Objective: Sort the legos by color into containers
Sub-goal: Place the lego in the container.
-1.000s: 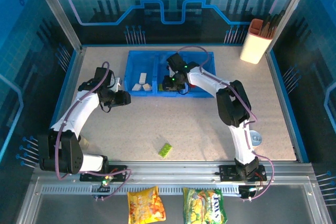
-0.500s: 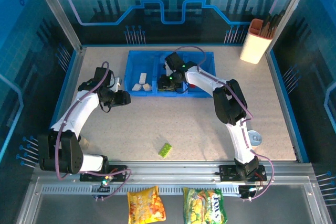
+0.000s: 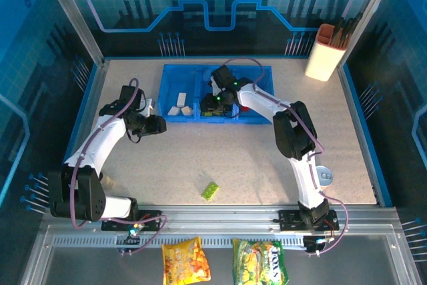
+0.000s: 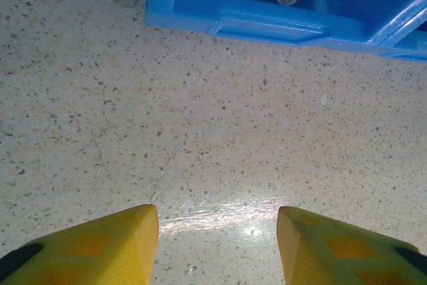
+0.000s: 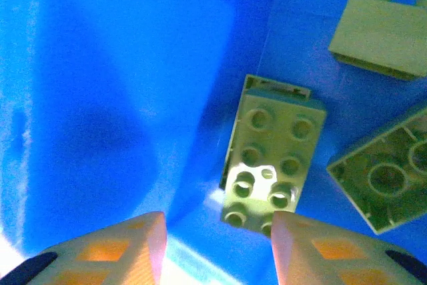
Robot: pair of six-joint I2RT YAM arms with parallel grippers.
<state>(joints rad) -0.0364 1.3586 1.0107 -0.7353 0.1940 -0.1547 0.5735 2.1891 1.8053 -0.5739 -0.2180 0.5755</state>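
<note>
The blue tray of containers (image 3: 257, 115) lies at the back of the table. My right gripper (image 5: 217, 245) hangs open inside its middle compartment. A lime green lego (image 5: 273, 158) lies studs-up on the floor there, just beyond the fingertips and free of them. Two more green legos (image 5: 381, 30) rest beside it. White legos (image 3: 179, 109) sit in the left compartment (image 4: 267, 25). My left gripper (image 4: 217, 238) is open and empty over bare table, in front of the tray's left end. One green lego (image 3: 210, 191) lies alone on the table near the front.
A white-and-orange cup of utensils (image 3: 325, 51) stands at the back right. Two snack bags (image 3: 185, 261) lie below the table's front rail. A metal frame and blue walls close in the table on three sides.
My right gripper has opened over the middle compartment, and the green lego now lies loose on the tray floor. The left arm has not moved.
</note>
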